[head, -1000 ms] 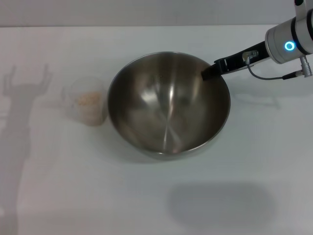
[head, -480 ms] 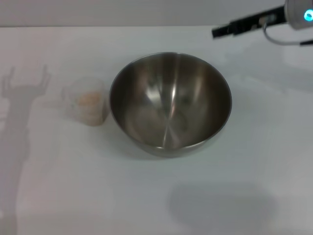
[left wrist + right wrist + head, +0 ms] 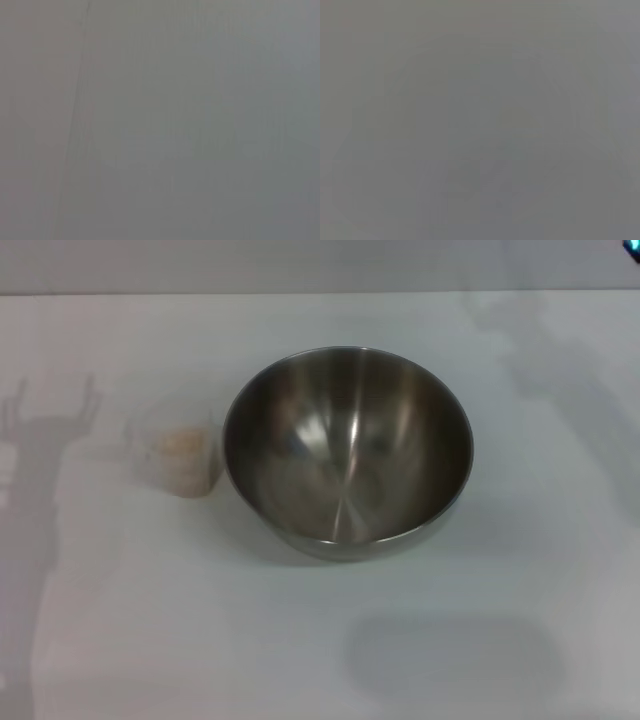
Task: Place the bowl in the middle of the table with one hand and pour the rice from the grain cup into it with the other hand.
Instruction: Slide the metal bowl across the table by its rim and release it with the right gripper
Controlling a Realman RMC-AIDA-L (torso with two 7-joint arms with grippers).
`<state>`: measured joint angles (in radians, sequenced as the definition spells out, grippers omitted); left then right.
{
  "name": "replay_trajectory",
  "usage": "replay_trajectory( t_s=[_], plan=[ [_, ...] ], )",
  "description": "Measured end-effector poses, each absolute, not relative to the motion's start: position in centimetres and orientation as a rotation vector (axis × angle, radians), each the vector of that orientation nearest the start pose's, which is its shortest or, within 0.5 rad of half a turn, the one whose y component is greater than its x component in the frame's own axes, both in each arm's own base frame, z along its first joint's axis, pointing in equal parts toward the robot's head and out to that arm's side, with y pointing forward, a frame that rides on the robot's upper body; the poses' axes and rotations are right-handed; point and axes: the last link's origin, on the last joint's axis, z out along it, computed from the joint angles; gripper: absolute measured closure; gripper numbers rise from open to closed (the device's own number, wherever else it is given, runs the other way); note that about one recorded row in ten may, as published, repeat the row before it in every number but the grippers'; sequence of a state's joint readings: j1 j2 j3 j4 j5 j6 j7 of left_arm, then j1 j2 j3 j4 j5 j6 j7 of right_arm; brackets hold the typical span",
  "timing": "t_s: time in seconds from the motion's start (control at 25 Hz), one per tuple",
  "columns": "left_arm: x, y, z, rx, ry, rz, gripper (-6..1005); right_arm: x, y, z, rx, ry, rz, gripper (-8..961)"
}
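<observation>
The bowl (image 3: pixel 348 452), a large shiny steel one, stands upright in the middle of the white table (image 3: pixel 320 640) in the head view, with nothing inside it. Just to its left stands the grain cup (image 3: pixel 178 458), clear plastic, holding a small heap of pale rice (image 3: pixel 178 443). Cup and bowl sit close together; I cannot tell whether they touch. Neither gripper shows in the head view; only a sliver of the right arm (image 3: pixel 632 247) remains at the top right corner. Both wrist views show plain grey with no object in them.
A shadow of the left gripper (image 3: pixel 40 430) falls on the table at the far left, and a fainter shadow lies at the upper right. The table's far edge (image 3: pixel 320 292) runs along the top.
The right gripper let go of the bowl's far-right rim and withdrew up and to the right, leaving the head view. The bowl and cup stayed in place.
</observation>
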<state>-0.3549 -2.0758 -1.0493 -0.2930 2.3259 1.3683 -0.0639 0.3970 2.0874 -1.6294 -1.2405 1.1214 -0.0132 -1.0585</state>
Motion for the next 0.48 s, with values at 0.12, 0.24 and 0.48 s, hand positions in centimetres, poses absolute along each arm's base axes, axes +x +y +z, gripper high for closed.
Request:
replay_trajectory(
  t_s=[0.12, 0.24, 0.48],
  plan=[
    [-31.3, 31.9, 2.7, -1.326, -0.395, -0.858, 157, 16.0, 42.7, 3.4, -1.672, 0.330, 0.487, 383],
    [-31.3, 31.8, 2.6, -1.325, -0.396, -0.859, 157, 15.9, 41.3, 2.5, -1.488, 0.262, 0.539, 383],
    [-31.5, 31.7, 2.6, -1.325, -0.403, -0.852, 158, 18.1, 39.3, 2.3, -1.311, 0.233, 0.722, 384]
  ],
)
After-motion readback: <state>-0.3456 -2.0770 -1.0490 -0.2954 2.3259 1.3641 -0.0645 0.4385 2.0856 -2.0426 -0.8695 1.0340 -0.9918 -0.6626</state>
